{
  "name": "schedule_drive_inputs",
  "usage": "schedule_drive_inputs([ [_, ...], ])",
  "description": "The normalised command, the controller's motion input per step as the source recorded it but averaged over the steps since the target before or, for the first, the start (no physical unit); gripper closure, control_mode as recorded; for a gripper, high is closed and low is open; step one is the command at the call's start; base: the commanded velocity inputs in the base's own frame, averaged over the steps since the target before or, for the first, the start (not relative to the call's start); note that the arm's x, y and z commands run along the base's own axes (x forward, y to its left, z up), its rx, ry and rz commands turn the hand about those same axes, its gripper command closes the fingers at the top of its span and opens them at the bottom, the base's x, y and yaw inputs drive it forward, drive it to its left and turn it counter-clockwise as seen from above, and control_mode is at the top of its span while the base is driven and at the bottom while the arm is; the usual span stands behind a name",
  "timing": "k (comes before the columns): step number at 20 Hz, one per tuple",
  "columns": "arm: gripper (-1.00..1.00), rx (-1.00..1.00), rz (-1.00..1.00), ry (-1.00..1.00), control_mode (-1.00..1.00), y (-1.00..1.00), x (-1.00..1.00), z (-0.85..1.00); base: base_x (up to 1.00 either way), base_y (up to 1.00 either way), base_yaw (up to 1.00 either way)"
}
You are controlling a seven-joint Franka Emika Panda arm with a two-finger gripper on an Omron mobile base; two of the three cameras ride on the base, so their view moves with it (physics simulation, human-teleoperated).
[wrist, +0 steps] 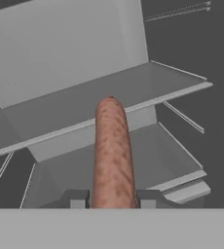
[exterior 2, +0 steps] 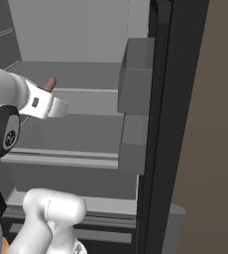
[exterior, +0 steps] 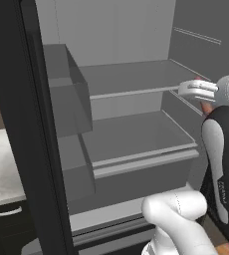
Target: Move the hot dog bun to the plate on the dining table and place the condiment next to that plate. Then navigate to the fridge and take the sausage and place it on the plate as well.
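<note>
Gripper (wrist: 113, 199) pinching sausage (wrist: 113, 151), held clear above fridge (exterior: 136, 74) shelf edge (wrist: 133, 109); open room all round, w/ door bins to the sides.

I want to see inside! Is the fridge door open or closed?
Open. The fridge shows its grey shelves, its black door swung aside, while the gripper holds the sausage.
</note>
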Motion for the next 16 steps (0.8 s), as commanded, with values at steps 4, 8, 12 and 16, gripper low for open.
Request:
schedule_drive_inputs([
  [4,1.00,0.00,0.00,0.00,1.00,0.00,0.00,0.00,-0.24,0.36,-0.01],
  [8,1.00,0.00,0.00,0.00,1.00,0.00,0.00,0.00,-0.56,0.45,-0.27],
  [12,1.00,0.00,0.00,0.00,1.00,0.00,0.00,0.00,-0.65,0.30,-0.51],
  [16,1.00,0.00,0.00,0.00,1.00,0.00,0.00,0.00,-0.81,0.15,-0.66],
])
